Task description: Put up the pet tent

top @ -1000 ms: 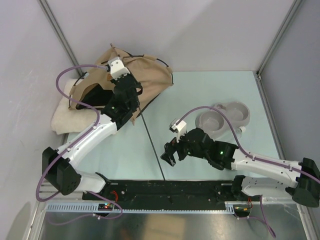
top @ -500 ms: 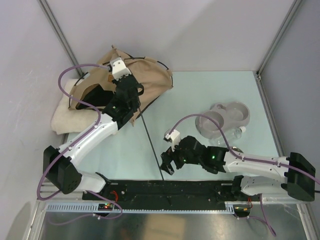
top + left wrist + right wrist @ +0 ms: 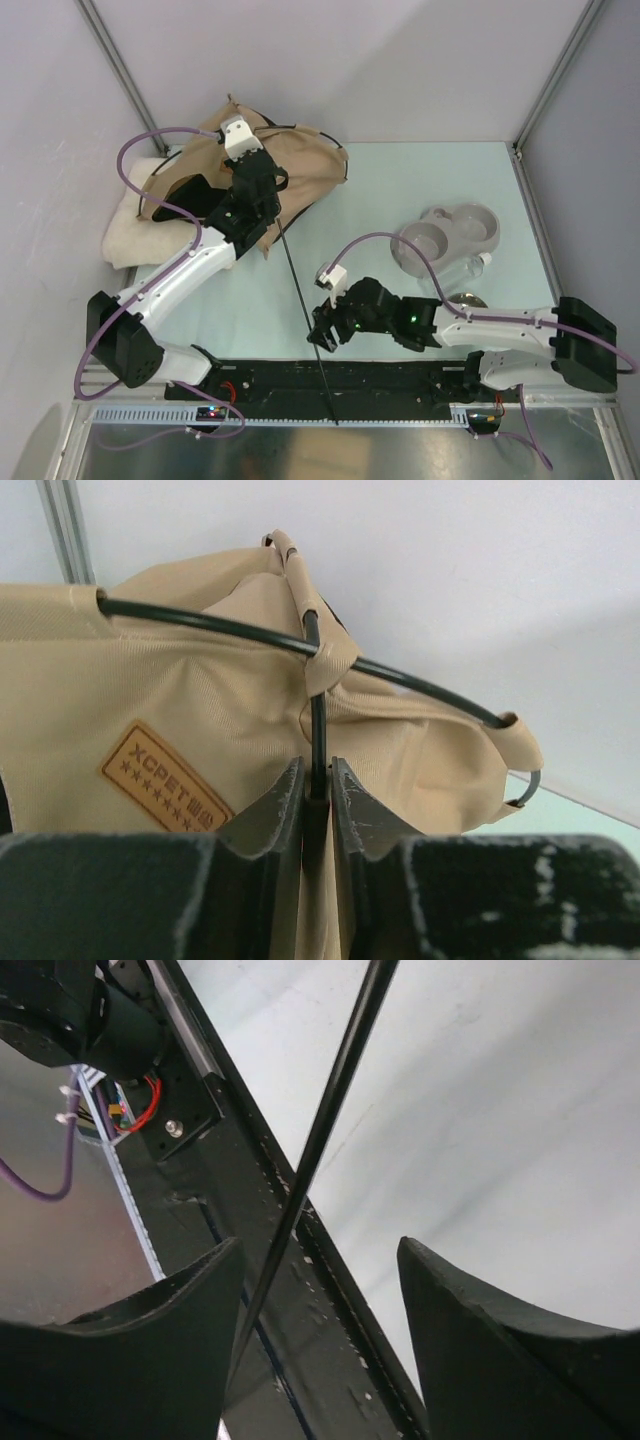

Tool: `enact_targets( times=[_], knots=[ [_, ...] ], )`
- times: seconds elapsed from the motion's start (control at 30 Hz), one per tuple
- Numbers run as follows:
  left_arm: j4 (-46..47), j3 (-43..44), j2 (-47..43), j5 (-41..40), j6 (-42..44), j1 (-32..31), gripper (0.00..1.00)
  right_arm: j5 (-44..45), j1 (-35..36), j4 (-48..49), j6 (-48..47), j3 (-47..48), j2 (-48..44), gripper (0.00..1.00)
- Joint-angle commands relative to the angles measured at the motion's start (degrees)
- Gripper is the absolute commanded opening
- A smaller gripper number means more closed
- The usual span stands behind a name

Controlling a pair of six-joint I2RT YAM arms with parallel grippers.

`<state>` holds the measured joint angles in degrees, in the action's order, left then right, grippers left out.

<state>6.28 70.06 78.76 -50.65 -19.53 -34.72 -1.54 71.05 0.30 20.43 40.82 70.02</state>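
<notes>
Now the left jaws, at the end of the left arm, stand narrow, with only a thin slit between the two fingers. One thin dark pole of the pet tent rises straight up out of this slit. Whether the fingers press on it or only stand close beside it, I cannot tell. Just above the jaws this pole meets a second, curved pole, and a tan fabric loop wraps the crossing. To the left of the jaws, in the wrist view, a brown label patch is sewn on the tan fabric. The tent stands up, spread on its bent poles, behind and around the left jaws. It rests partly on a cream-white cushion, which lies to the left of them.

The right jaws, on the right arm, are wide apart. A long dark pole passes through the gap between them. It is nearer to the left finger of the wrist view than to the other, and it seems to touch neither. This pole runs from the tent near the left jaws, over the tabletop, through the right jaws and across the black base rail on their near side. A grey double bowl stands on the tabletop on the far side of the right jaws, well apart from them.
</notes>
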Motion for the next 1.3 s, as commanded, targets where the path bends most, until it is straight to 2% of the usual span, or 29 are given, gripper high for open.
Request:
enact_targets(
  times=[0.0, 0.13, 0.23, 0.3, 0.4, 0.53, 0.73, 0.9, 1.07, 1.27],
  knots=[
    [1.36, 1.35, -1.23, 0.22, -0.99, 0.35, 0.2, -2.0, 0.71, 8.09, 1.94, 0.18, 3.24, 0.62],
    [0.83, 0.44, -1.98, 0.11, -0.94, 0.37, 0.23, -2.61, 0.66, 10.28, 2.8, 0.69, 5.55, 0.48],
    [0.47, 0.09, -2.5, 0.36, -0.66, 0.42, 0.29, -2.19, 0.67, 10.09, 3.45, 1.08, 6.62, 0.28],
    [-0.07, 0.03, -3.36, 1.06, -0.55, 0.39, 0.36, -1.21, 0.61, 9.31, 3.91, 1.23, 6.71, 0.13],
    [-1.28, -0.58, -5.79, 2.99, -0.39, 0.38, 0.56, 0.54, 0.61, 8.01, 4.22, 1.51, 5.85, 0.02],
    [-4.22, -1.93, -11.12, 9.44, -0.37, 0.42, 0.79, 1.47, -0.08, 5.9, 4.3, 2.72, 4.88, 0.0],
    [-17.71, -2.21, -19.8, 20.64, -5.09, 0.43, 0.97, 1.54, -2.31, 4.1, 5.87, 4.78, 3.77, 0.0],
    [-26.03, -5.37, -26.85, 33.26, -9.7, 0.7, 0.99, 0.74, -4.02, 3.12, 6.47, 6.17, 1.74, 0.0],
    [-28.23, -8.63, -30.47, 46.01, -11.03, 1.14, 1.0, -0.24, -5.06, 1.79, 5.71, 7.46, -0.39, 0.0],
    [-28.43, -11.05, -28.23, 51.44, -13.03, 1.19, 0.97, -0.67, -7.1, 0.02, 7.31, 9.72, -2.61, 0.0]
  ],
)
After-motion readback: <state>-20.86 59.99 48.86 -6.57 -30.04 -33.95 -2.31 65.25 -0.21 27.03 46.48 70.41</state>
